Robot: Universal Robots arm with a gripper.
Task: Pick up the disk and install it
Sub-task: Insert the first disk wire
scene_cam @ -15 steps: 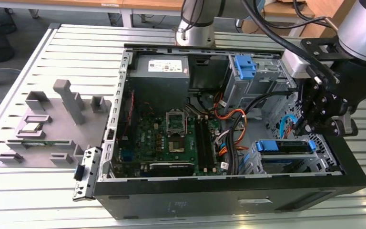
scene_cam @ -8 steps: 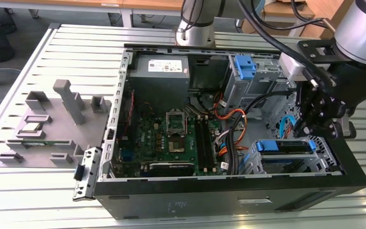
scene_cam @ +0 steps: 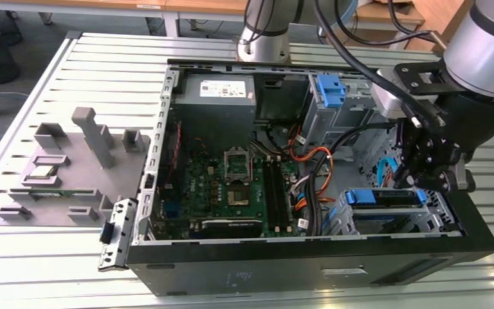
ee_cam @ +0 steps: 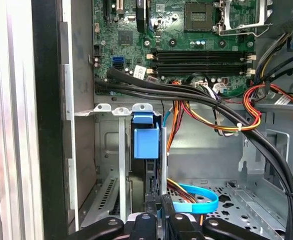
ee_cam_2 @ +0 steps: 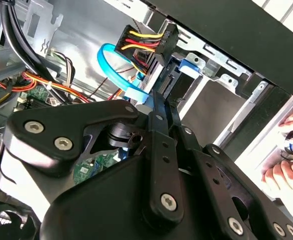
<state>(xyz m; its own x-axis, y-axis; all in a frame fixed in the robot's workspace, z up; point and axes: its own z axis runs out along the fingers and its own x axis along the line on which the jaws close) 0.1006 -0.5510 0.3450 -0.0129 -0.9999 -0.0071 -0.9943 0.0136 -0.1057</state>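
Jaws closed and empty at end of disk (ee_cam: 146, 145), standing on edge in drive cage (ee_cam: 111, 165) of computer case (scene_cam: 316, 270).

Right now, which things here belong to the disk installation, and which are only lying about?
Belonging to the job:
- the disk, standing in the drive cage
- end effector
- computer case

Lying about:
- grey fixture tray
- power supply
- empty blue bracket
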